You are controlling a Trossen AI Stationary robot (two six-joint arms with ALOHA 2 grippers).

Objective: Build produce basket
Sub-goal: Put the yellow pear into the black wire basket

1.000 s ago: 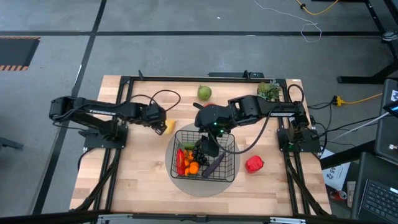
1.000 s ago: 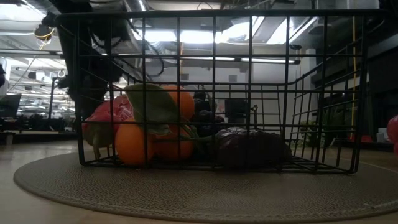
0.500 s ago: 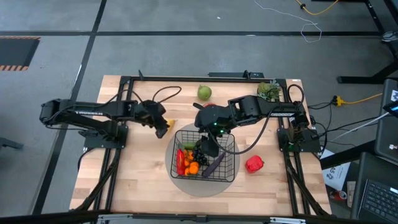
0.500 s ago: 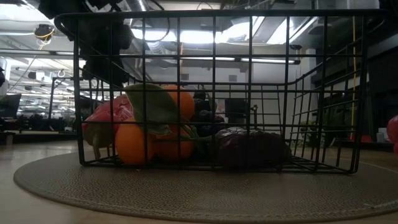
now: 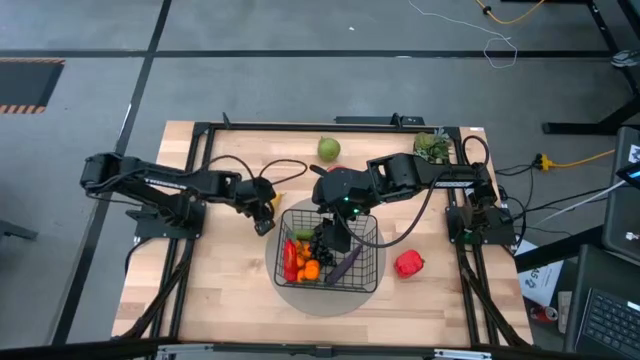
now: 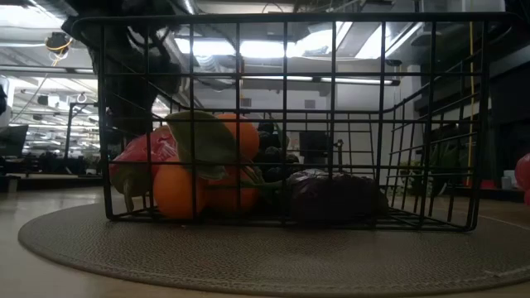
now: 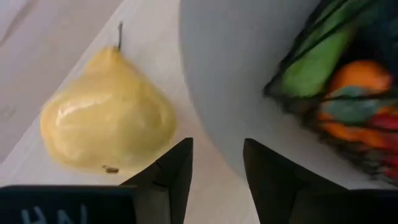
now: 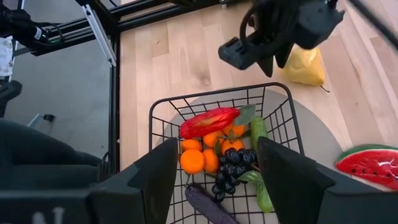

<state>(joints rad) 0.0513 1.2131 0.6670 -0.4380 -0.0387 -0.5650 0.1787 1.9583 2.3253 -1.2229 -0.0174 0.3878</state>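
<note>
Your left gripper [image 5: 264, 215] hovers low over the table just beside the basket's [image 5: 372, 237] left edge, fingers parted and holding nothing. A yellow pear [image 7: 107, 115] lies on the wood right by those fingers [image 7: 173, 171], off to one side of the gap, not between them. Your right gripper [image 5: 333, 237] hangs above the basket, fingers spread wide and empty. Oranges [image 8: 192, 160], a chili [image 8: 209, 122], grapes [image 8: 232, 165], a cucumber [image 8: 258, 130] and an eggplant [image 8: 208, 205] already sit inside. You appear to be lining up on the pear. Next, you likely need to shift the left gripper sideways to straddle it, then close.
</note>
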